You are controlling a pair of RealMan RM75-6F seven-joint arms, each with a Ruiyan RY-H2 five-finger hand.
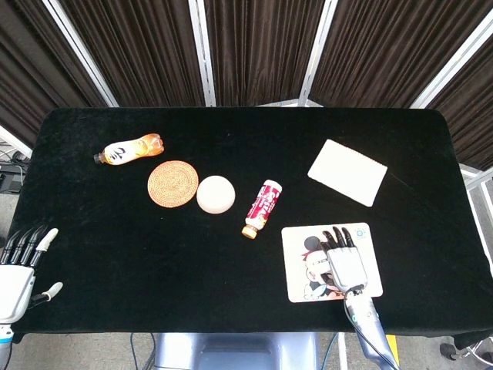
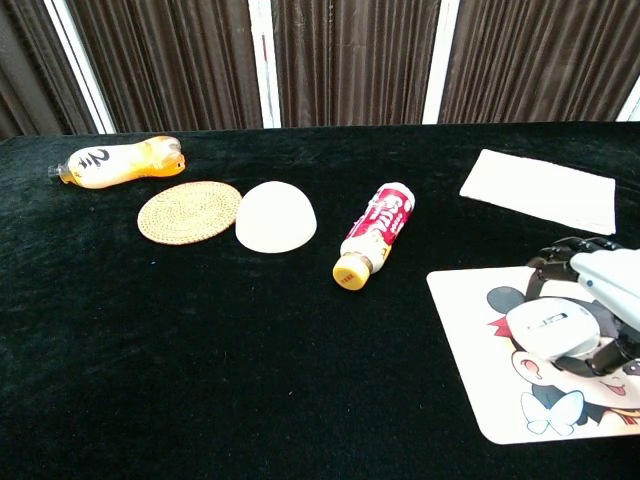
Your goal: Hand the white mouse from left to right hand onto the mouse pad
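1. Right hand (image 2: 598, 310) is gripping the white mouse (image 2: 550, 327), fingers curled over its top and sides, directly above the mouse pad (image 2: 490, 340); whether the mouse is touching the pad, cannot tell.
2. Left hand (image 1: 19, 266) is holding nothing, fingers spread, hanging at the table's near-left edge, well apart from the mouse.
3. Red-labelled bottle (image 2: 375, 232) is lying on its side, yellow cap toward the camera, between the pad and the white bowl (image 2: 275, 216). Bowl is sitting upside down, contents not visible.
4. Woven coaster (image 2: 189, 210) is lying just beside the bowl; orange bottle (image 2: 115, 161) is lying on its side beyond it.
5. White cloth (image 2: 540, 189) is lying flat behind the pad.
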